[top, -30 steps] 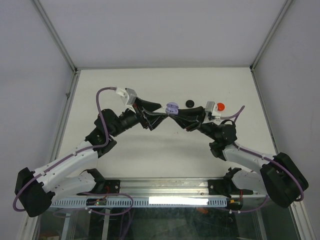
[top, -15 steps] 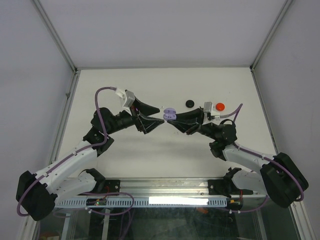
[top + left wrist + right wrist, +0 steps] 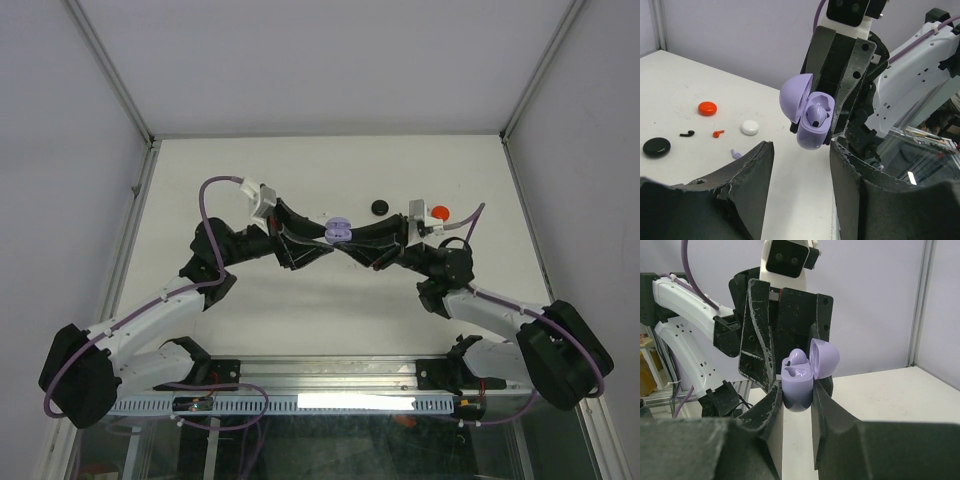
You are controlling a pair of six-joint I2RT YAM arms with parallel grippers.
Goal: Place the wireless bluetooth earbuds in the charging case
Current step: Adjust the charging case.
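Two grippers meet tip to tip: right gripper [image 3: 797,401] clenched on the open lavender charging case [image 3: 799,386], one lavender earbud [image 3: 815,114] seated inside. Left gripper [image 3: 801,148] jaws parted, empty, the case just beyond their tips.

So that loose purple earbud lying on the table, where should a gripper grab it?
Likely from straight above, pinching across the rounded head of the lavender earbud: it lies low on the table, so sideways fingers would scrape the surface, and the thin stem offers little hold. It is small and partly hidden, so its pose is unclear.
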